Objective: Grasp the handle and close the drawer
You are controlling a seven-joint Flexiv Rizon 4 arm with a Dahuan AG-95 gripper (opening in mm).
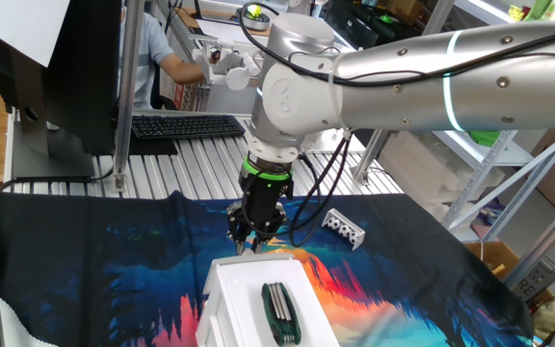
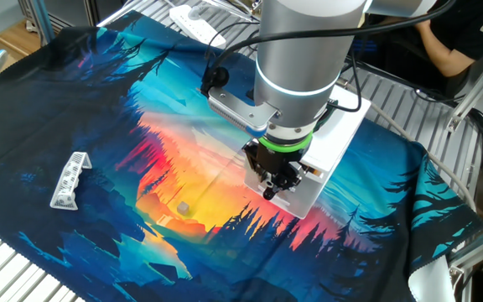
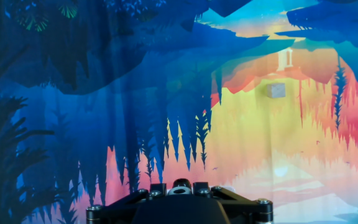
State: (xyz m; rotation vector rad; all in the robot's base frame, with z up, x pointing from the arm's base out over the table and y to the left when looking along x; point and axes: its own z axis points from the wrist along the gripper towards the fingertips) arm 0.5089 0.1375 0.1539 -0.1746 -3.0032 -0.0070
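- The handle is hidden from me in every view; in one fixed view my own gripper point(image 1: 249, 245) covers the spot at the far edge of the white box point(image 1: 231, 289), and in the other fixed view my wrist and arm stand in front of it
- I cannot separate the drawer from the box that houses it; all I see is one white block lying on the printed cloth point(image 1: 114, 260), its near end cut off by the frame
- The hand view shows my black gripper along the bottom edge, its two fingers close together at the middle; beyond lies the cloth with a small grey cube point(image 3: 277, 90) on the orange part
- My gripper points straight down, the fingertips right at the box's edge, well above the cloth; in the other fixed view it hangs at the box's corner point(image 2: 272, 191)
- The fingers stand close together, with only a narrow gap; whether they clamp the handle or merely sit beside it I cannot tell
- A dark green multi-tool point(image 1: 279, 311) lies on top of the box, apart from my fingers
- A small perforated block point(image 1: 343, 227) rests on the cloth, well clear of the box
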